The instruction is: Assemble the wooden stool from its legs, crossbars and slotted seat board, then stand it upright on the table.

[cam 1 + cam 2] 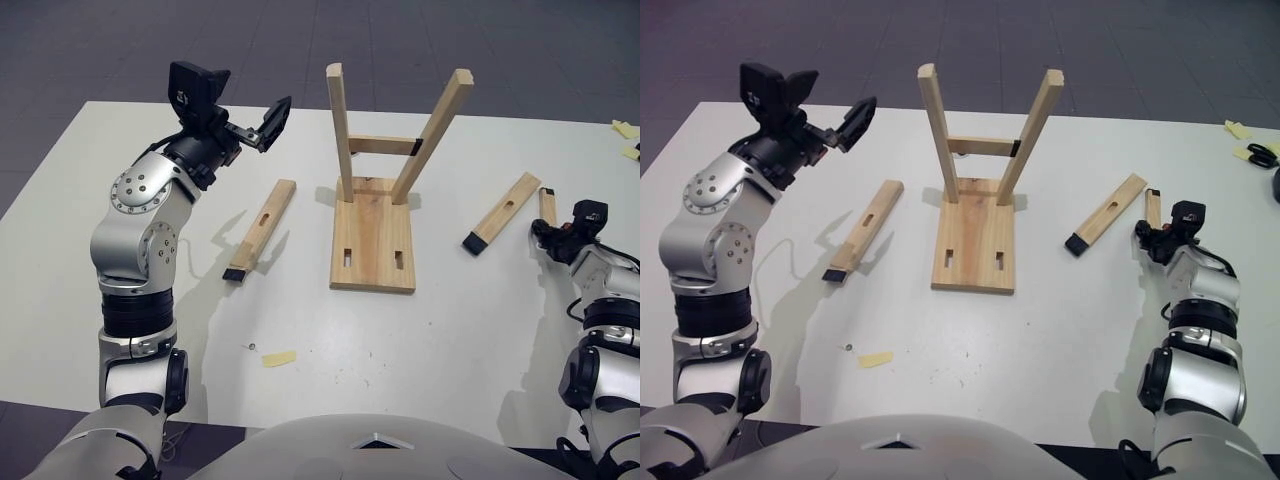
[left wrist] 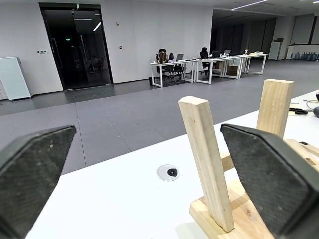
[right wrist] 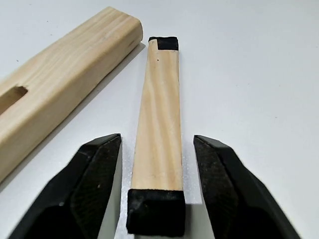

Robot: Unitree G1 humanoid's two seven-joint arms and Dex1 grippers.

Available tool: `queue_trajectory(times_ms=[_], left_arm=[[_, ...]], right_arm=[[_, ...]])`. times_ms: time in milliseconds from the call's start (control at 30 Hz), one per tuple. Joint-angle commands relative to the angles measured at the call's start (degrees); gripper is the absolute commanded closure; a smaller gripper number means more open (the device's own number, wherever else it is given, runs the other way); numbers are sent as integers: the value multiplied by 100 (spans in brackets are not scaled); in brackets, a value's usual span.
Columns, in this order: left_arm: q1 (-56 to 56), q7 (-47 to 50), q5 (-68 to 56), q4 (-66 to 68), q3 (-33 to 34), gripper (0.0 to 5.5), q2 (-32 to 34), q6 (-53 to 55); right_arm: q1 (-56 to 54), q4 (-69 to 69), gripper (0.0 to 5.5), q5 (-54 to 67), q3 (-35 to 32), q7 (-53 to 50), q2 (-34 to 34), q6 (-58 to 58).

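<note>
The slotted seat board [image 1: 372,245] lies flat mid-table with two legs [image 1: 340,130] [image 1: 433,135] standing up from its far end, joined by a crossbar [image 1: 380,145]. A loose leg [image 1: 261,227] lies left of the board, another loose leg [image 1: 502,210] to its right. A short crossbar [image 3: 159,114] with black ends lies beyond that, between the open fingers of my right gripper [image 3: 157,191], which sits low on the table at its near end. My left gripper [image 1: 255,125] hangs open in the air, left of the standing legs [image 2: 207,162].
The white table [image 1: 420,340] has a scrap of yellow tape [image 1: 279,358] and a small screw near its front. More yellow scraps [image 1: 625,130] lie at the far right edge. A cable port [image 2: 172,172] is set in the table behind the stool.
</note>
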Motion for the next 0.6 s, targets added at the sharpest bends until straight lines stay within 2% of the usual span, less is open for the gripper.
queue_trajectory(times_ms=[33, 233, 367, 467, 600], left_arm=[[4, -9, 32, -12, -20, 10, 30, 15], [-22, 27, 75, 49, 37, 10, 40, -28], [-100, 96, 100, 94, 88, 10, 36, -67], [-270, 202, -18, 135, 262, 10, -29, -30], [-828, 510, -914, -20, 806, 10, -395, 384]], right_arm=[[497, 257, 332, -108, 90, -162, 222, 396], [510, 96, 418, -67, 35, -398, 359, 312], [482, -144, 418, -72, -52, -682, 436, 21], [417, -790, 418, -135, -216, -1102, 511, -856], [138, -2837, 418, -598, 183, -1413, 841, -2529]])
